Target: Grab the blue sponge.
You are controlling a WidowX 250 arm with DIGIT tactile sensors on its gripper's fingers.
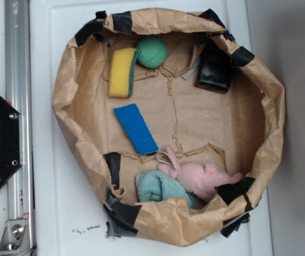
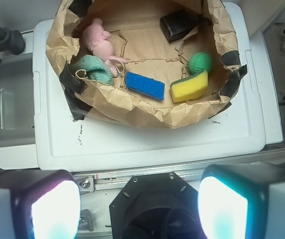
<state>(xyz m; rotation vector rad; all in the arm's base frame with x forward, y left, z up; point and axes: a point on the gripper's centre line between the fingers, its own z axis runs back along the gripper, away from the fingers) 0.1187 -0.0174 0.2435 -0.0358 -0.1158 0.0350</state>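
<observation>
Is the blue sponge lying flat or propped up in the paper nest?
Flat. The blue sponge lies broad face up on the paper floor, touching nothing else. The gripper is open, well short of it.

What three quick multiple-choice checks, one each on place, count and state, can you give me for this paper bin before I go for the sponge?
1. What lies nearest the blue sponge on the side toward the bin's taped far rim with the ball?
A. black pouch
B. yellow sponge
C. pink plush toy

2. How many sponges are in the paper bin?
A. one
B. two
C. three

3. The end effector is:
A. open, clear of the bin
B. shut on the blue sponge
C. pressing the teal cloth

Answers: 1 B, the yellow sponge sits just beyond it. 2 B, one blue, one yellow. 3 A, the wrist view shows both pads spread, outside the bin.
</observation>
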